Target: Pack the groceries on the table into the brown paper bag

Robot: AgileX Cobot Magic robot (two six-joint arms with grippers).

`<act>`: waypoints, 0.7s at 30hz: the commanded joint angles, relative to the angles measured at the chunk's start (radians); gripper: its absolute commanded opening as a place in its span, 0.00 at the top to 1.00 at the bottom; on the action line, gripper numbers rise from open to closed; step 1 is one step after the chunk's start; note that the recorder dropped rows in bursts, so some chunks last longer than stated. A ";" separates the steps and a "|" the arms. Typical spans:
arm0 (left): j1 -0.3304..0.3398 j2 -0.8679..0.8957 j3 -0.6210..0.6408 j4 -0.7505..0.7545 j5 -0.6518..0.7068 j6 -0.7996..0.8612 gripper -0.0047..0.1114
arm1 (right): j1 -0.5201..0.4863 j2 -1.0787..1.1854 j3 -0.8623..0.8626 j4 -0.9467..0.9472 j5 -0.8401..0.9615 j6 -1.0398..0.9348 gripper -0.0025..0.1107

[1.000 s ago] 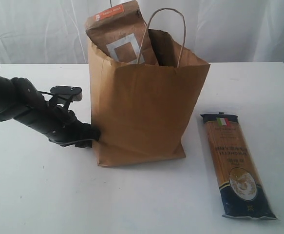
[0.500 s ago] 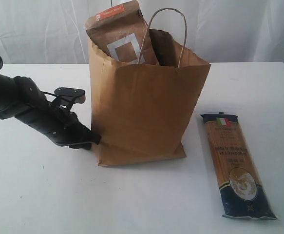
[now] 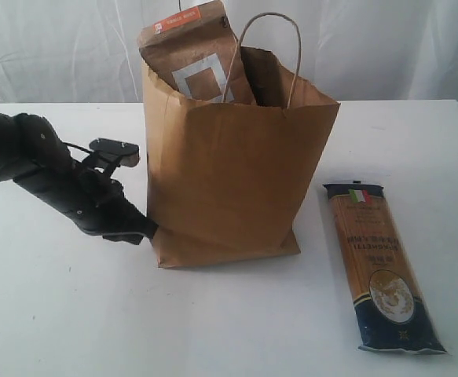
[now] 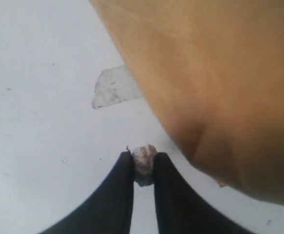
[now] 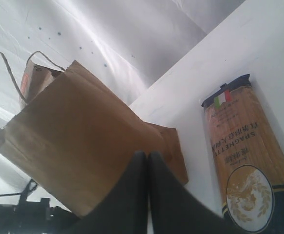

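Since the earlier frame, the left gripper (image 3: 147, 228) has been drawn slightly back from the foot of the brown paper bag (image 3: 229, 173), and its jaws have been narrowed. It is now held low at the bag's 8 o'clock, just beside the bottom corner. In the left wrist view the fingers are nearly closed on a small pale lump (image 4: 144, 162); what the lump is cannot be told through the blur.

The right gripper (image 5: 148, 158) is fully closed and holds nothing.

The brown pouch with orange label (image 3: 193, 55) stands in the bag mouth at 11 o'clock. Only the long pasta pack (image 3: 378, 267) is seen left on the table (image 3: 71, 314), flat, at the bag's 4 o'clock and apart from it.

The step in hand is judged to be the closing of the left gripper on the small pale lump. Should the pasta pack be packed later, the right jaws must be opened, the pack gripped, tipped on end and lowered into the free side of the mouth. The bag may need steadying.
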 commanded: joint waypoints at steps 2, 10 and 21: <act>0.024 -0.166 0.005 0.004 0.025 -0.008 0.96 | -0.003 -0.006 0.001 -0.002 -0.007 -0.008 0.98; 0.068 -0.396 0.005 0.000 0.037 -0.030 0.96 | -0.003 -0.006 0.001 -0.002 -0.007 -0.008 0.98; 0.066 -0.577 -0.047 -0.325 0.143 0.183 0.96 | -0.003 -0.006 0.001 -0.002 -0.007 -0.008 0.98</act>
